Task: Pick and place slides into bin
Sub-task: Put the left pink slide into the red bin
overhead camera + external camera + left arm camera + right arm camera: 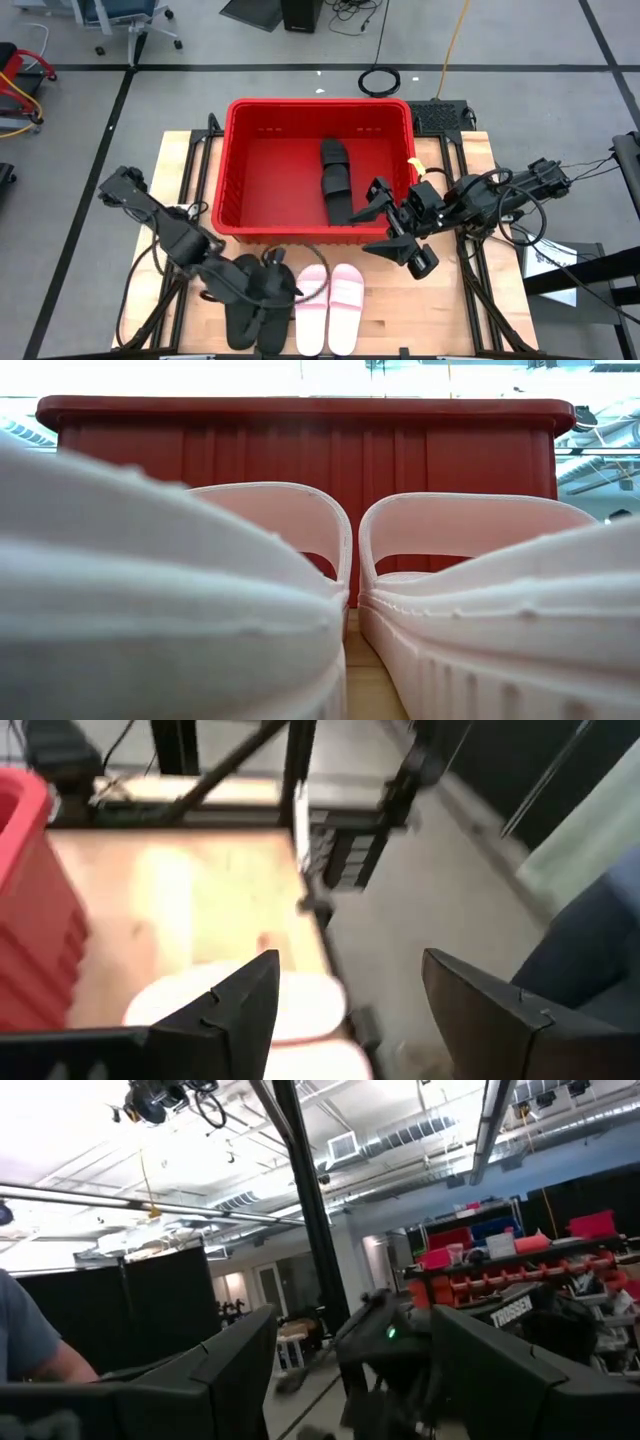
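A black slide (337, 180) lies flat inside the red bin (250, 170) at the table's far middle. Two pale pink slides (330, 308) lie side by side on their soles at the near edge; they fill the low view (440, 590) and show in the left wrist view (300, 1005). Black slides (240, 318) lie to their left, partly hidden by my left arm. My left gripper (275, 282) hangs open above them, tilted down, touching nothing (350, 965). My right gripper (368, 225) is open over the bin's near right corner, pointing up into the room (350, 1340).
The bin's near wall (300, 450) stands right behind the pink slides. Bare wood (450, 300) lies right of the pink slides. Black frame posts and cables flank the table. A person's blue sleeve (30, 1330) shows in the room beyond.
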### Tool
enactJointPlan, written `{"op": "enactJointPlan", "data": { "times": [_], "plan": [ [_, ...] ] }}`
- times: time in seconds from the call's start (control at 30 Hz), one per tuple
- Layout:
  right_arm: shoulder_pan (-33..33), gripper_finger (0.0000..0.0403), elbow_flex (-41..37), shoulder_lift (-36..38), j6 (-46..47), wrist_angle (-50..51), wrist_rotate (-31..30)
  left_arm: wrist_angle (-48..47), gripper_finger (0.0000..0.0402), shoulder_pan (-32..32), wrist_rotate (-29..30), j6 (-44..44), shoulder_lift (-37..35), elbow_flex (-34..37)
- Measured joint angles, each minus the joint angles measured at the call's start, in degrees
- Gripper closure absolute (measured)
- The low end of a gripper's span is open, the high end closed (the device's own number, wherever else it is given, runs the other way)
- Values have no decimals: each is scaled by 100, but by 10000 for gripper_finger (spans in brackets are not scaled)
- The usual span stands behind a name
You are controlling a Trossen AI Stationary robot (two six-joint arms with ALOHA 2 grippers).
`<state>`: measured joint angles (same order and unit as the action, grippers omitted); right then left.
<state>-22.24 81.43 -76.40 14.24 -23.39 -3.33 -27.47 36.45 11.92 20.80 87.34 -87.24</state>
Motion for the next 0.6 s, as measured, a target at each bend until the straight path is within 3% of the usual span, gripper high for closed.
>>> {"op": "enactJointPlan", "data": {
  "times": [0.23, 0.6],
  "plan": [
    [-2, 149, 0, 2, -12, 31, -213, -681, 160, -52, 63, -528, 635, 0],
    [0, 149, 0, 2, 0, 364, -442, -707, 160, -48, 13, -956, 1754, 0]
  ]
}}
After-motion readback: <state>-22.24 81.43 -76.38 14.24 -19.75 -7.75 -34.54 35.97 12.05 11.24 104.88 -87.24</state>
